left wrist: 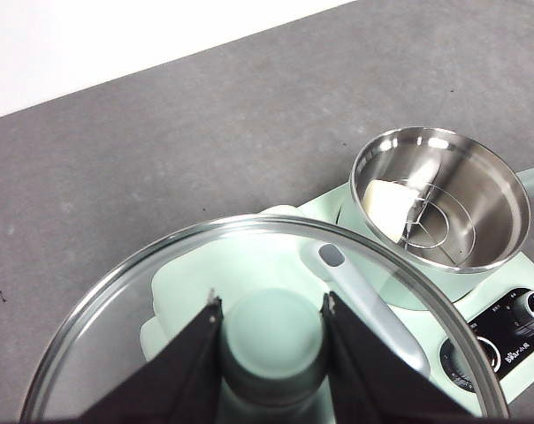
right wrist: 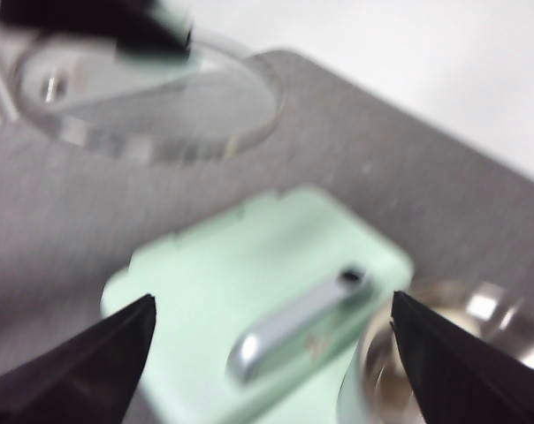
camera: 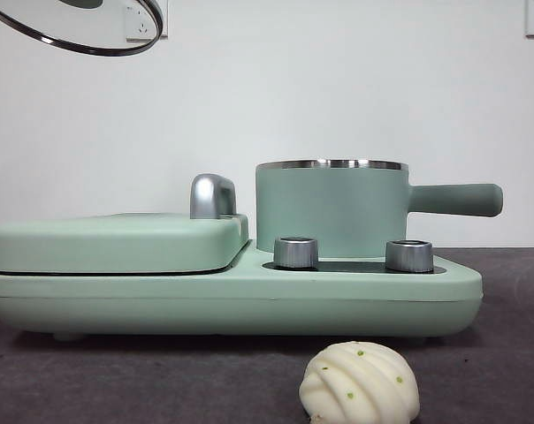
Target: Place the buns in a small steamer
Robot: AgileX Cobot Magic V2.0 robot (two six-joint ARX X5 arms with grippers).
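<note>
Inside the small steamer (left wrist: 440, 196) lies the cream bun (left wrist: 386, 205); left gripper (left wrist: 271, 309) pinches the glass lid's knob (left wrist: 273, 340) aloft beside it; right gripper (right wrist: 271, 322) hangs spread above the griddle (right wrist: 258, 291).

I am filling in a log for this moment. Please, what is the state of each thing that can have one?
Steamer: uncovered, on its base.
Lid: lifted clear, held by its knob.
Cream bun: inside the steamer.
Speckled bun: on the table, not yet loaded.
Griddle: closed.
Left tool: shut on the lid's knob.
Right tool: open, holding nothing, above the griddle.
</note>
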